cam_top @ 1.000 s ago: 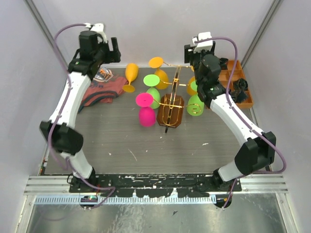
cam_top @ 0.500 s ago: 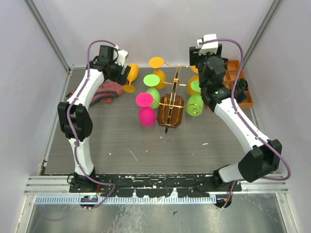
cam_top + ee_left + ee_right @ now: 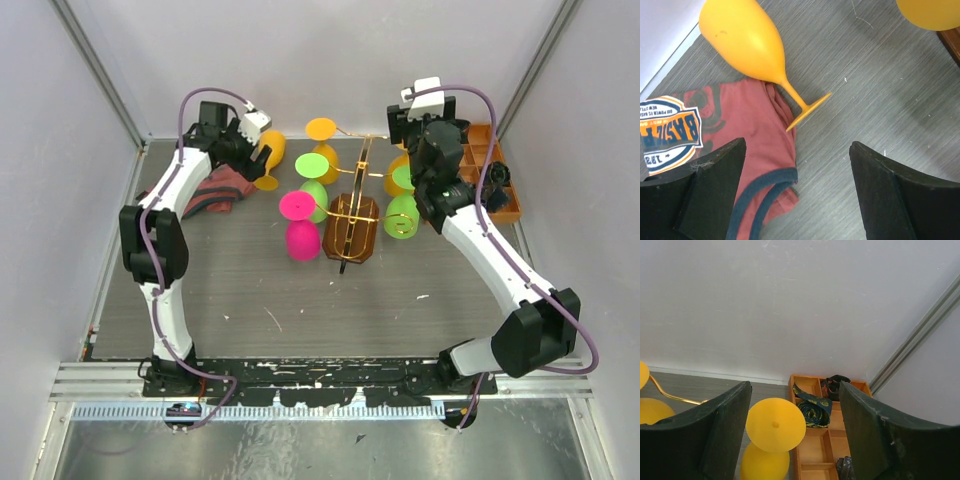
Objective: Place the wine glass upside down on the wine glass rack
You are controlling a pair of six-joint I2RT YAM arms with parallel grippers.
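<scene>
Spread wide and empty, the left arm's fingers [image 3: 705, 195] hover over the yellow wine glass [image 3: 747, 42], lying sideways on the tabletop [image 3: 880, 90] to the far left of the wine glass rack [image 3: 351, 230]; the right arm's fingers [image 3: 715, 435], open a little less wide, hold nothing.

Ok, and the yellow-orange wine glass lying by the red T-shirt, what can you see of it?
The wine glass is one opaque yellow-orange piece, plastic by its look and smooth: a long tapered bowl, a thin stem and a round flat foot. It lies on its side on the grey table near the back wall, with the foot on edge and the stem and foot against the edge of the red T-shirt. The open left gripper hovers above it without touching.
</scene>
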